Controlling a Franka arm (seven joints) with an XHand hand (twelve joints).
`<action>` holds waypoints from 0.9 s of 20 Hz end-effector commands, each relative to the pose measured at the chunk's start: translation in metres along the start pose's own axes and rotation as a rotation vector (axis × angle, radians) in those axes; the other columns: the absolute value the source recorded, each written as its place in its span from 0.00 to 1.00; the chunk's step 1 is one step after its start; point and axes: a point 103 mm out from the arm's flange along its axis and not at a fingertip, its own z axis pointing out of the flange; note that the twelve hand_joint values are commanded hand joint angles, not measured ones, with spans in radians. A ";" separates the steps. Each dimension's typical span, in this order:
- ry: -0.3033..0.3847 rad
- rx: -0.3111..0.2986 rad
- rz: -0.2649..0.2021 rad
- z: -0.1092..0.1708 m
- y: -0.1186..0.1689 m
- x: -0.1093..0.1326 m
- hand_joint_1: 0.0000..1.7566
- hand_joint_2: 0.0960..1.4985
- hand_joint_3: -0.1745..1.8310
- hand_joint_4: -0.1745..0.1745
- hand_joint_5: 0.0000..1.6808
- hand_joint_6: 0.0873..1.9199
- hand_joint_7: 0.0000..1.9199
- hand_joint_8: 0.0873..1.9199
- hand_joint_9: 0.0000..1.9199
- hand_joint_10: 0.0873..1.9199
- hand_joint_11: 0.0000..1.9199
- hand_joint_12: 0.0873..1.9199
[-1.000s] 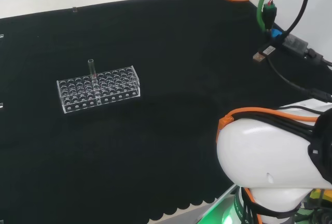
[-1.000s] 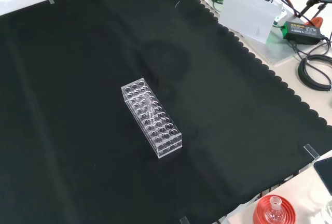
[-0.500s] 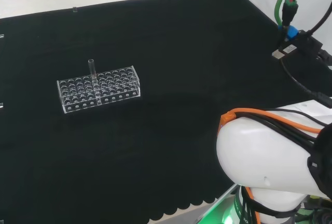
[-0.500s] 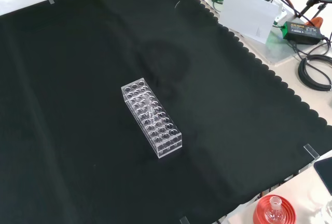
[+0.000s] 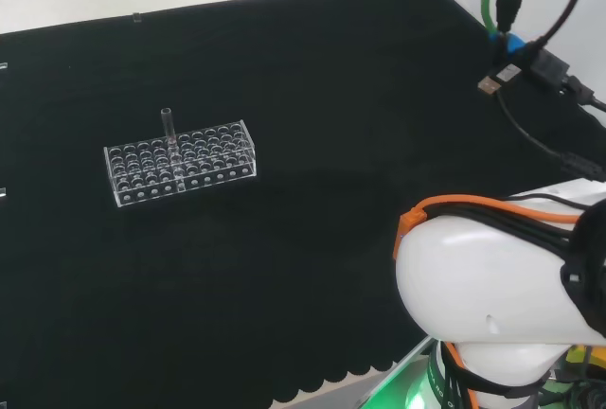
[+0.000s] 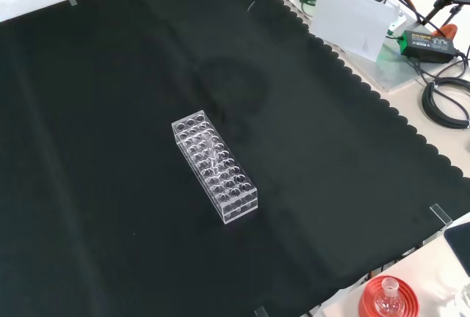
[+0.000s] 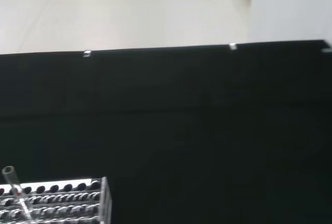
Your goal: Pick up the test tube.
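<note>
Where it stands upright, test tube (image 5: 168, 127) occupies clear rack (image 5: 180, 163).

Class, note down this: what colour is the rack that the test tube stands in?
The rack is clear and colourless, holding the test tube; the head view shows it best.

A clear glass test tube (image 5: 169, 131) stands upright in a clear plastic rack (image 5: 180, 163) on the black cloth (image 5: 312, 97). Its open top rises above the rack, near the middle of the back row in the head view.
</note>
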 end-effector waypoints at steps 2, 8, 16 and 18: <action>0.137 0.017 -0.060 0.032 0.041 0.017 0.52 0.65 0.00 0.48 0.18 0.00 0.19 0.36 0.12 0.46 0.00 0.74; 0.170 0.077 -0.100 0.062 0.065 0.038 0.53 0.65 0.00 0.46 0.20 0.00 0.21 0.36 0.14 0.45 0.00 0.75; 0.165 0.152 -0.153 0.107 0.091 0.068 0.54 0.65 0.00 0.44 0.20 0.00 0.22 0.36 0.14 0.45 0.00 0.76; 0.181 0.167 -0.157 0.118 0.098 0.077 0.54 0.66 0.00 0.44 0.20 0.00 0.22 0.36 0.14 0.45 0.00 0.76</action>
